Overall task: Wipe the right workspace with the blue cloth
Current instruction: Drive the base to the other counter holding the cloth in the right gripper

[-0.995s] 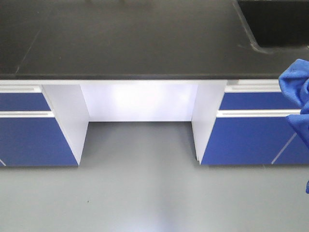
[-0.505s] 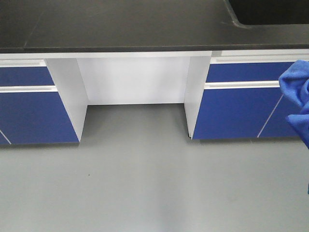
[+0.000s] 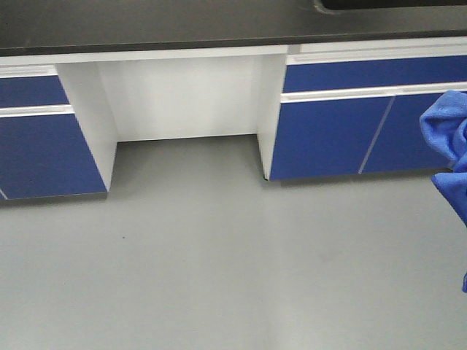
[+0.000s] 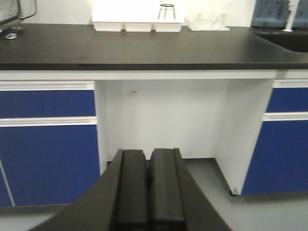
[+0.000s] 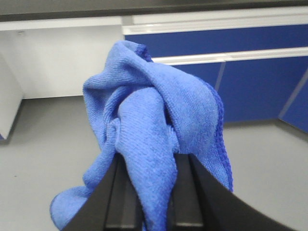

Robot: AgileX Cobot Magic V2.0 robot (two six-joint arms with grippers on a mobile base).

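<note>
The black-topped desk [image 3: 146, 29] has receded up-frame as the base backs off, wiping unstarted. Right gripper [image 5: 151, 166] stays clenched on the bright blue microfibre cloth [image 5: 154, 120]; left gripper [image 4: 148, 159] clenched, empty.

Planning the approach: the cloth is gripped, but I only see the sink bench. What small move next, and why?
Probably turn rightward to find the right workspace. The right end effector is shut on the blue cloth over bare floor; the only bench in view carries white boxes and a sink.
</note>
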